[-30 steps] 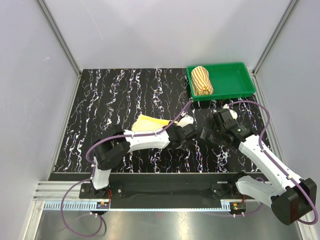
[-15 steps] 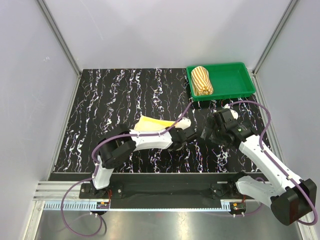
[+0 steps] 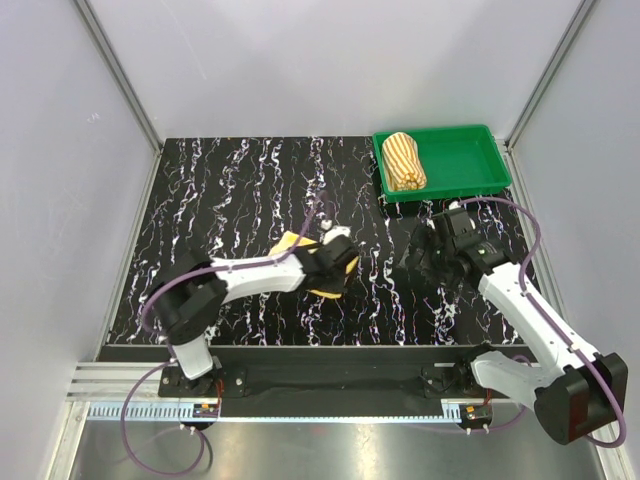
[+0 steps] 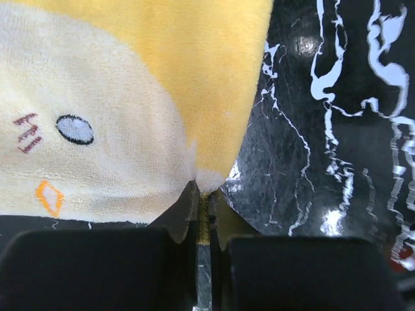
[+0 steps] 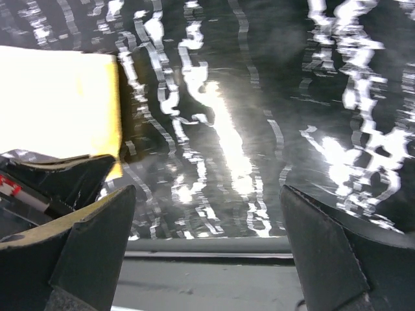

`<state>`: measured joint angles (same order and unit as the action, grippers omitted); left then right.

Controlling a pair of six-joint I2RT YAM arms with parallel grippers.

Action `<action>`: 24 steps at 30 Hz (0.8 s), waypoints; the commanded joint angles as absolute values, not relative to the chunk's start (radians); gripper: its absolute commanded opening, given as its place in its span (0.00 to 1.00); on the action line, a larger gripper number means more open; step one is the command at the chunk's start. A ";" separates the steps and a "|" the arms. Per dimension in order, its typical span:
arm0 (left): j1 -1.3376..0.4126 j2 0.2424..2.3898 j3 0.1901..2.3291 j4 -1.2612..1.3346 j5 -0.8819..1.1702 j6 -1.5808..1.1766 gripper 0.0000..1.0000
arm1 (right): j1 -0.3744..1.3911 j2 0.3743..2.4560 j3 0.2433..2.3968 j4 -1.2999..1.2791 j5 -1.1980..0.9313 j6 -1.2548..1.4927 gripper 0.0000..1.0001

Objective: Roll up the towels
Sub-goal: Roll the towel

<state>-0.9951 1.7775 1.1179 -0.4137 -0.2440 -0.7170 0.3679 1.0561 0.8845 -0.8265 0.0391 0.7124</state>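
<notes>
**Left gripper closes on the yellow towel's edge**

Since a second earlier, the left arm has swung away from the right arm. The left gripper (image 4: 202, 194), which then stood wide, has shut onto the near edge of the yellow towel (image 4: 130, 84). The right arm has barely shifted. We see a sliver of yellow cloth nipped between the closed jaws. The rest of the towel lies flat on the marbled table (image 3: 230, 190), ahead of the fingertips and to their left.

The right gripper (image 5: 201, 233) hangs with its jaws spread wide and nothing between them; the towel's edge lies beyond its left finger. The striped towel (image 3: 404, 160) sits already rolled in the green tray (image 3: 465, 160), well beyond the right gripper.

We judge the second roll to be just beginning. The next move calls for lifting the pinched edge and turning it over onto the cloth ahead, tightly enough to seed an even roll.

No brand or legible lettering shows. Stitched on the yellow towel, ahead-left of the left fingertips, are a dark-ringed oval, an orange diamond and a small reddish mark. They may form a chick's face, though the close view leaves this uncertain.
</notes>
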 commanded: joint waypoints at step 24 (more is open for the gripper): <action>-0.614 1.654 0.526 0.676 0.572 -1.367 0.00 | 0.365 1.333 0.627 0.072 -0.574 0.847 0.75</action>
<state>-0.6327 1.6276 0.5373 0.5282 0.4805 -1.2907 0.3653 1.2816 0.6567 -0.1566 -0.5064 0.8131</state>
